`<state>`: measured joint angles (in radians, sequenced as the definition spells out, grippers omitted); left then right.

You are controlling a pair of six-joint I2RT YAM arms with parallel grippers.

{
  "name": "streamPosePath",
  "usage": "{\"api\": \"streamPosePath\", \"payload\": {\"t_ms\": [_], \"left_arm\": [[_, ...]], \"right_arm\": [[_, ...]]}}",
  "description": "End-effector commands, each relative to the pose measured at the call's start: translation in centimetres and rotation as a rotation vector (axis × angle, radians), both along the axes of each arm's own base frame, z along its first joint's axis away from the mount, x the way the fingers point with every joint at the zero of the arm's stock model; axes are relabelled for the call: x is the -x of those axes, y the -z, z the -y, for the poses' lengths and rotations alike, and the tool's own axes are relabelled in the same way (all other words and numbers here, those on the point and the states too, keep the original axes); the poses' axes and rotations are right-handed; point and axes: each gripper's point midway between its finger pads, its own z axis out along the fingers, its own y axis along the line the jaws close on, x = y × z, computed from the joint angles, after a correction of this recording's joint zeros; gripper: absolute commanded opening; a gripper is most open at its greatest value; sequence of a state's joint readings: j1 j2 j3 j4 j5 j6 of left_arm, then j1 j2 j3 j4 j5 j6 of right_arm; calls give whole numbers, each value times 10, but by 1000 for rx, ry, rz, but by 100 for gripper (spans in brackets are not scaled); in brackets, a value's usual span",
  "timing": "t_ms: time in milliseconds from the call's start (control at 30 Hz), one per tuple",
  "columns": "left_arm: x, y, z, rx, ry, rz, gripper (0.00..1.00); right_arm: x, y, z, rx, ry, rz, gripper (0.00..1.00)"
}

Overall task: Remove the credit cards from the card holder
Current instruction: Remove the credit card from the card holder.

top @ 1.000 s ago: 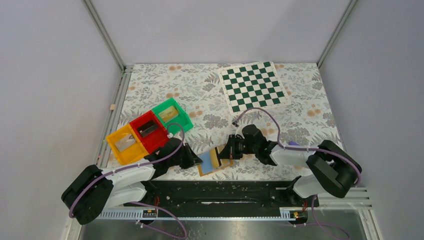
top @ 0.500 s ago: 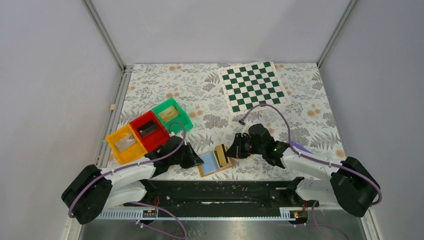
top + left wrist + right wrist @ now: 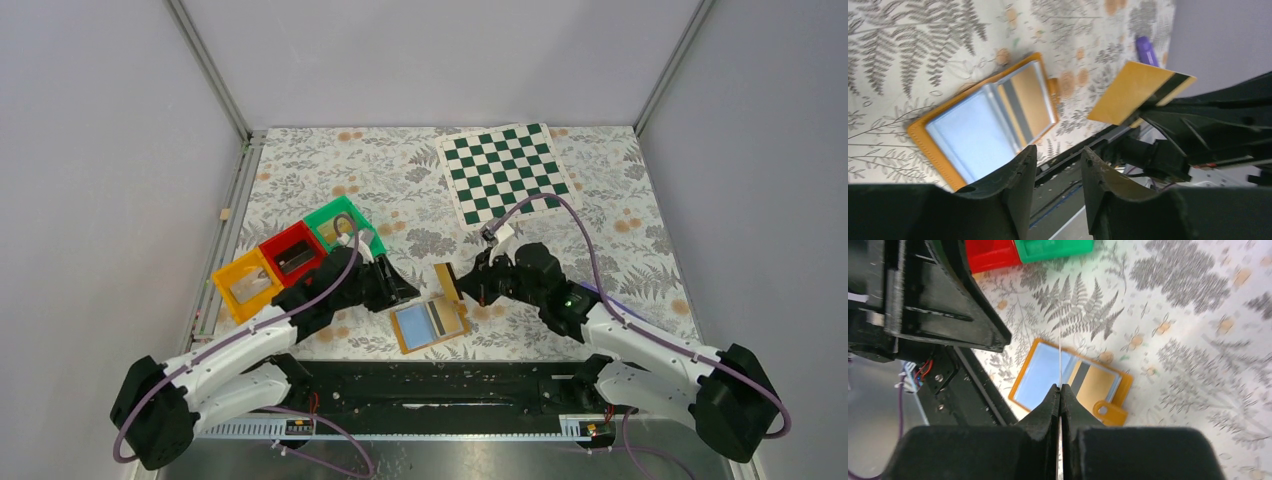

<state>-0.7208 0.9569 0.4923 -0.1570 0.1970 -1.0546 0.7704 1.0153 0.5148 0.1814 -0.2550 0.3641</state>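
Tan-orange with a dark stripe, the card (image 3: 1133, 92) is pinched between the right fingers (image 3: 1052, 407), which press together on its lower edge. The right wrist view sees it edge-on as a thin pale line. A second ago that card was down at the holder's pocket. Now it is lifted clear and carried back, touching nothing else. The left fingers (image 3: 1025, 172) have changed too. They were low at the holder's left edge and are now spread with nothing between them, drawn up and away.

The holder (image 3: 430, 325) lies open and flat on the table (image 3: 330, 180), pale-blue inside up, about where it was, between the two arms and no longer pinned. So one card is out. A second card (image 3: 1030, 100), the same tan with a stripe, appears to remain in the right pocket, so the task looks only partly done. The next pull will likely need the holder steadied again.

The holder sits near the table's near edge, just beyond the black rail (image 3: 450, 385) of the arm bases. The green bin (image 3: 327, 212) is just beside the left fingers, so room is short on that side. Bare table lies open beyond the holder as far as the chessboard (image 3: 505, 172), well apart, which leaves space to set the card down.
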Motion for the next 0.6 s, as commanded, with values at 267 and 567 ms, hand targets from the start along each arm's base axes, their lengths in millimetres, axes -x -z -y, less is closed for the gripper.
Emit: {"api": "streamPosePath", "payload": {"t_ms": [267, 567], "left_arm": [[-7, -95, 10, 145, 1, 138, 53], [-15, -103, 14, 149, -17, 135, 57]], "right_arm": [[-19, -22, -12, 115, -40, 471, 0], [-4, -30, -22, 171, -88, 779, 0]]}}
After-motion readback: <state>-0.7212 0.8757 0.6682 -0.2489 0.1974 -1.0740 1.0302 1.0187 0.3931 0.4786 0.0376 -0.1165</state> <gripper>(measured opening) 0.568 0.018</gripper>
